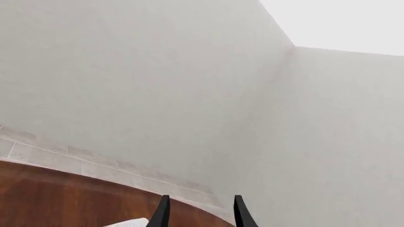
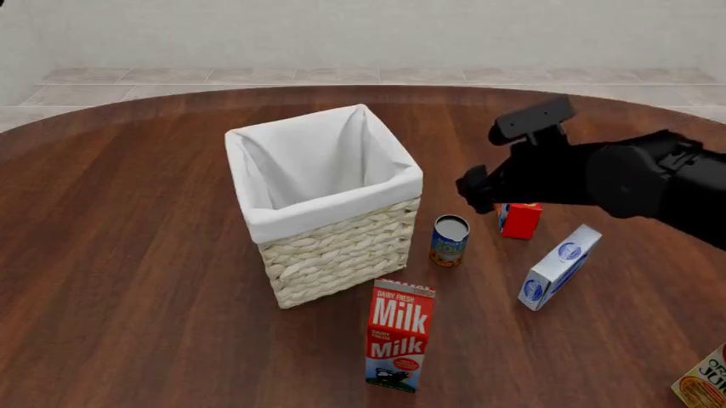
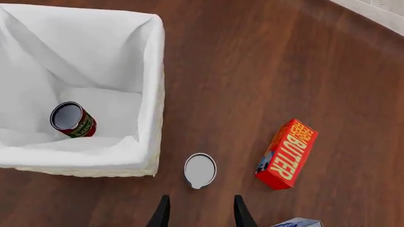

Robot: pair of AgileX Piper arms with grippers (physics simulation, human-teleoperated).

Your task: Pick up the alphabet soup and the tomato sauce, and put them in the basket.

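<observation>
On the round dark wooden worktop (image 2: 136,255) there is one tall square pale wicker basket with a white cloth liner (image 2: 323,206). Tin cans number two: one red can with a green band (image 3: 73,120) lying inside the basket, and one blue-and-orange can with a silvery top (image 2: 450,240) at the basket's 3 o'clock. Cartons and boxes number four: one red-and-white milk carton (image 2: 399,335), one red butter box (image 3: 286,154), one white-and-blue box (image 2: 558,267), and one yellow-orange box (image 2: 706,384) cut off at the edge.

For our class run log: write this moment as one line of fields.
tomato sauce: in basket | alphabet soup: upright on table, beside basket | right gripper: open, above soup | left gripper: open, away
</observation>
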